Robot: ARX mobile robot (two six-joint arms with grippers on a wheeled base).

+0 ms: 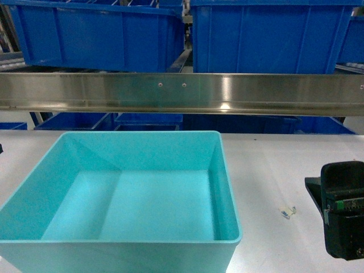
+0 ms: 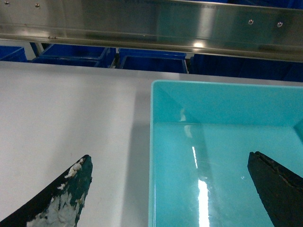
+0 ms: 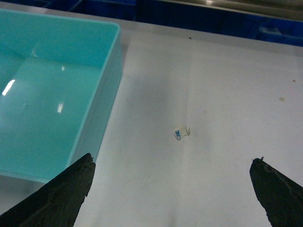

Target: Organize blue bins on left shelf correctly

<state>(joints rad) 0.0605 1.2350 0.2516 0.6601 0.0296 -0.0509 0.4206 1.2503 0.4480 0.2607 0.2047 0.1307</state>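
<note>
A light turquoise bin (image 1: 131,193) sits empty on the white table, just in front of the left shelf's shiny steel front beam (image 1: 182,94). In the left wrist view my left gripper (image 2: 169,157) is open and straddles the bin's (image 2: 222,142) left wall: one finger (image 2: 71,194) is over the table, the other over the bin's inside. My right gripper (image 1: 335,196) stands to the right of the bin. In the right wrist view it (image 3: 173,158) is open over bare table with nothing between its fingers, and the bin (image 3: 52,90) lies at its left.
Royal-blue bins (image 1: 102,34) stand on the shelf tier above the beam, with more (image 1: 148,120) behind and below it. A small clear scrap (image 3: 181,132) lies on the table (image 3: 213,85) right of the turquoise bin, also seen from the head as the scrap (image 1: 287,212).
</note>
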